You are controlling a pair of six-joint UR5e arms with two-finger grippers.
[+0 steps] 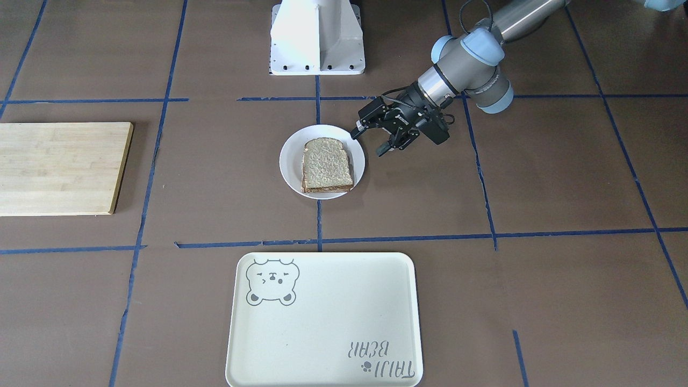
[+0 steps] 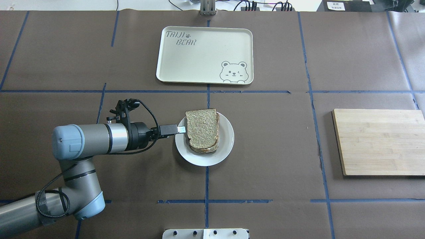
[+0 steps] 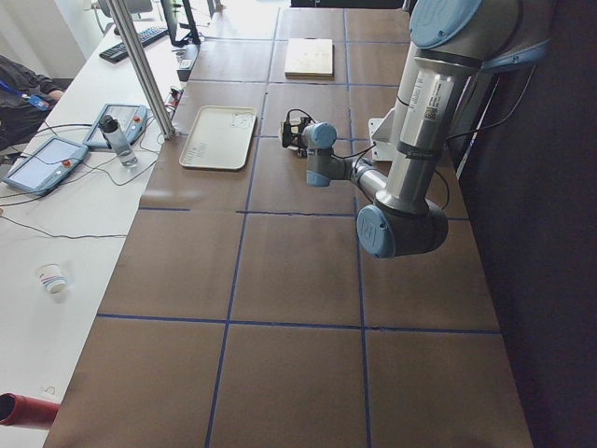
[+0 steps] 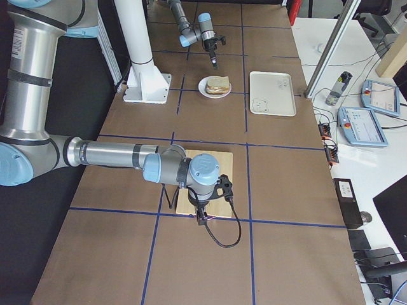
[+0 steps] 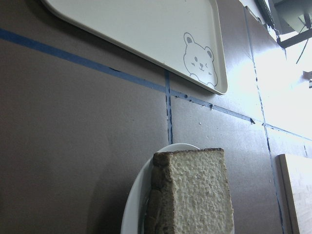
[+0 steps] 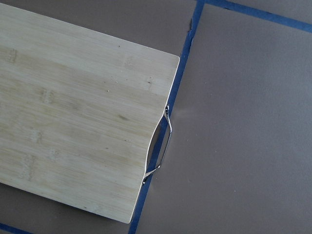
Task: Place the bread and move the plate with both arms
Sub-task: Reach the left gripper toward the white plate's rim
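Note:
The bread (image 1: 327,165) (image 2: 202,130) lies on the small white plate (image 1: 290,156) (image 2: 226,141) at mid-table, and the edge of another slice shows beneath it. The left wrist view shows the bread (image 5: 195,195) close ahead on the plate (image 5: 134,209). My left gripper (image 1: 370,143) (image 2: 181,129) is open and holds nothing. It hovers at the plate's rim on the robot's left side, with one fingertip over the rim. My right gripper (image 4: 202,219) shows only in the exterior right view, above the corner of the cutting board, and it is open.
A cream bear tray (image 1: 322,322) (image 2: 204,54) lies beyond the plate, away from the robot. A bamboo cutting board (image 1: 59,166) (image 2: 378,141) (image 6: 73,112) with a metal handle lies to the robot's right. The white robot base (image 1: 317,37) stands behind the plate.

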